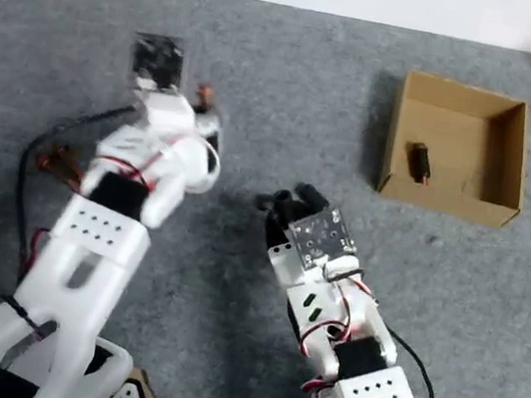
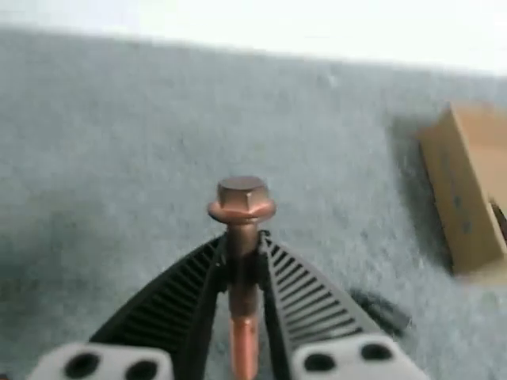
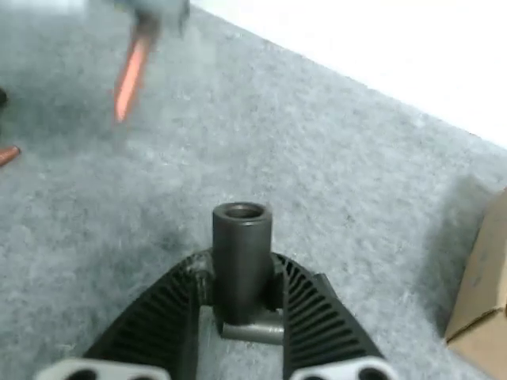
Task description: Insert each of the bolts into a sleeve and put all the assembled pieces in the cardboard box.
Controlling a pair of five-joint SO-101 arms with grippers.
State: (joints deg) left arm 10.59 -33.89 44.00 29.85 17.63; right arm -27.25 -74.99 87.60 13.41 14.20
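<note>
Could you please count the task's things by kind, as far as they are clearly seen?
Bolt: 1, in the left claw
Sleeve: 3, one in the right claw, two on the table
Assembled piece: 1, in the cardboard box
Cardboard box: 1
Total: 6
A copper tip at one view's edge is uncounted.

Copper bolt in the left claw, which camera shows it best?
Left wrist view: the copper bolt sits close and centred, hex head and shank clear, clamped in the left claw. The right wrist view shows a distant orange streak; the high view, a small copper speck.

White arms; black ribbed fingers; red and black cables.
</note>
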